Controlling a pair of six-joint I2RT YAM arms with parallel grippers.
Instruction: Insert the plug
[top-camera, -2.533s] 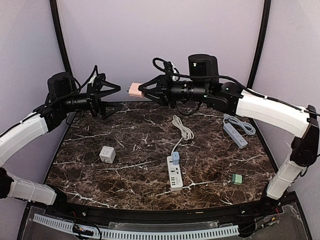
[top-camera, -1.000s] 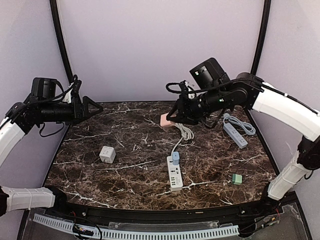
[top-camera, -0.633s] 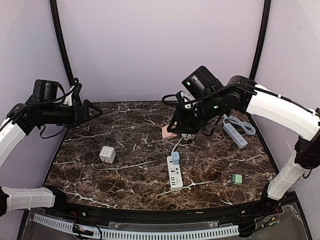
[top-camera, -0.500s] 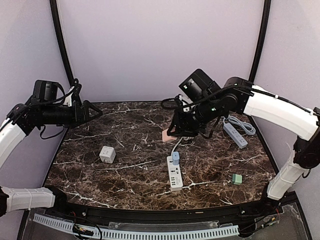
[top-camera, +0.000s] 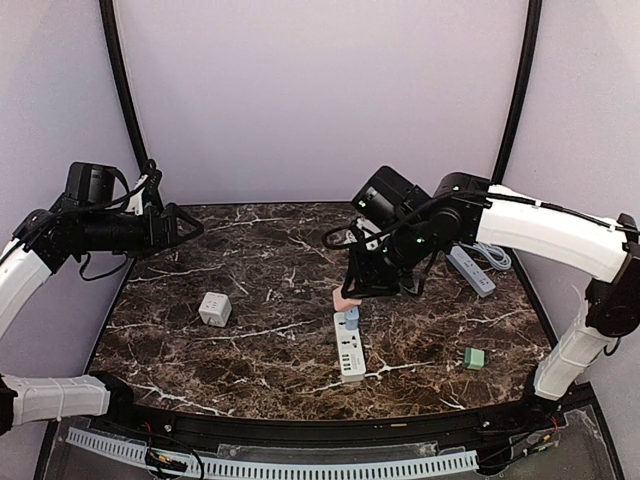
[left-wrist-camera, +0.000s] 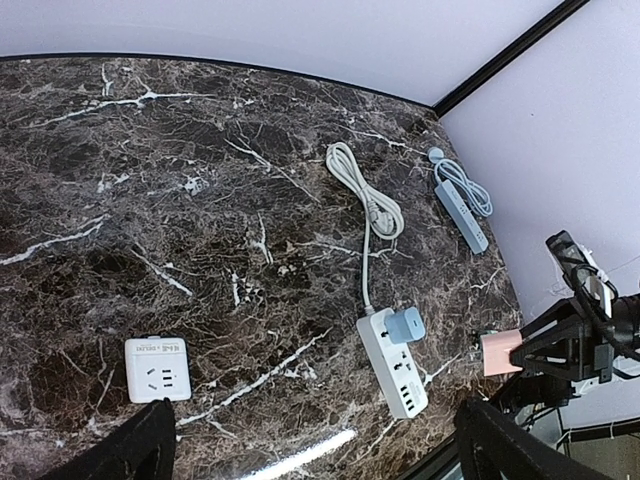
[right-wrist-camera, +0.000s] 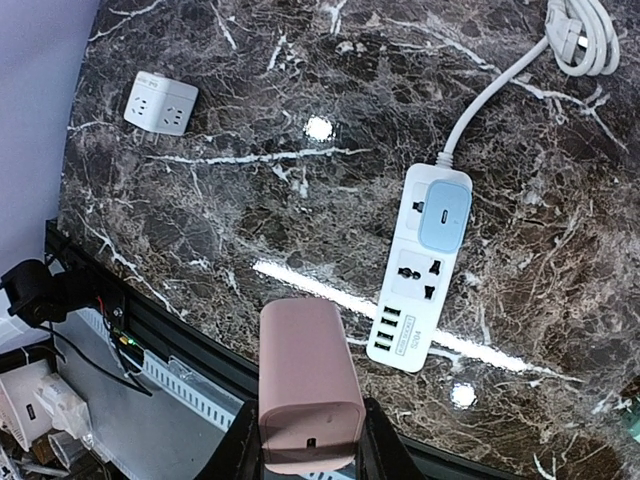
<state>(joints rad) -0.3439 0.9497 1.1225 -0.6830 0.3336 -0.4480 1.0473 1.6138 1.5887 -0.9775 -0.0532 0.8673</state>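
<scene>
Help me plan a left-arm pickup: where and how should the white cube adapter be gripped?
Probably across two opposite side walls of the white cube adapter, coming straight down: it sits flat on the table, its sides look flat and parallel, nothing crowds it.

Plenty of bare dark marble tabletop (top-camera: 270, 350) on either side of the white power strip (top-camera: 351, 355). The white cube socket (top-camera: 214, 309) is well off to the left and the little green block (top-camera: 474, 358) well off to the right. The tight spot is the strip's far end: a light-blue adapter (right-wrist-camera: 444, 208) sits plugged in just beside the free socket (right-wrist-camera: 420, 275), and the right gripper (top-camera: 350, 295) clamping the pink boxy plug (right-wrist-camera: 308, 385) hangs right over it.
</scene>
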